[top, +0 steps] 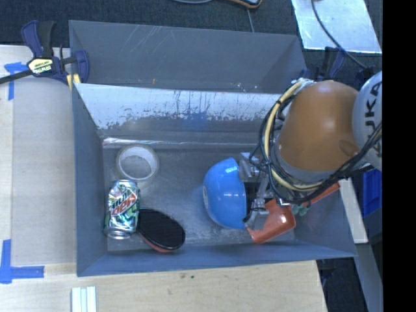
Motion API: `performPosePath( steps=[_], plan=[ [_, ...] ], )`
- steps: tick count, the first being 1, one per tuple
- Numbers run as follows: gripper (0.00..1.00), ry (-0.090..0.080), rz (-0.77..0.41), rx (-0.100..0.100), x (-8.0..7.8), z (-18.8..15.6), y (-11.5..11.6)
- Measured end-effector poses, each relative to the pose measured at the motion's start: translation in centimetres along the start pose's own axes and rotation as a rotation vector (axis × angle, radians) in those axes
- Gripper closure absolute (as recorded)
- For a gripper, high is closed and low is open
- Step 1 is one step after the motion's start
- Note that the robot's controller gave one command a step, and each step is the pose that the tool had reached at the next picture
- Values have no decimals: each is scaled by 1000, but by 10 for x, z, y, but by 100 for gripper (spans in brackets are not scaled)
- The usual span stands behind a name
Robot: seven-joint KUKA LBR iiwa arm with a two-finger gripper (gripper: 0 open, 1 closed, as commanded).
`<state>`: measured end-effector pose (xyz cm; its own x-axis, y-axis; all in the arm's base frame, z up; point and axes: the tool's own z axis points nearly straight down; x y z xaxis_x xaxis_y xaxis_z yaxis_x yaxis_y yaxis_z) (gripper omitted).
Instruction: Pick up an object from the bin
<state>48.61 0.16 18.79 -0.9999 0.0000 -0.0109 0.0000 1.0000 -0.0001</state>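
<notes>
My gripper (255,188) is low in the right half of the bin, under the arm's orange dome. It is right up against the right edge of a round blue bowl-like thing (223,194) lying near the bin's middle. A red-orange plastic thing (275,225) lies just below and to the right of the gripper, near the front wall. The dome hides part of the gripper.
A clear tape roll (136,162) lies at the back left of the floor. In front of it sit a green soda can (122,208) and a black oval thing with a red rim (161,230), near the front left corner.
</notes>
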Motion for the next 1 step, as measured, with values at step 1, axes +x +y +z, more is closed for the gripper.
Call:
performPosePath(
  steps=[1],
  plan=[
    [0, 0, 0, 0, 0, 0, 0]
  ],
)
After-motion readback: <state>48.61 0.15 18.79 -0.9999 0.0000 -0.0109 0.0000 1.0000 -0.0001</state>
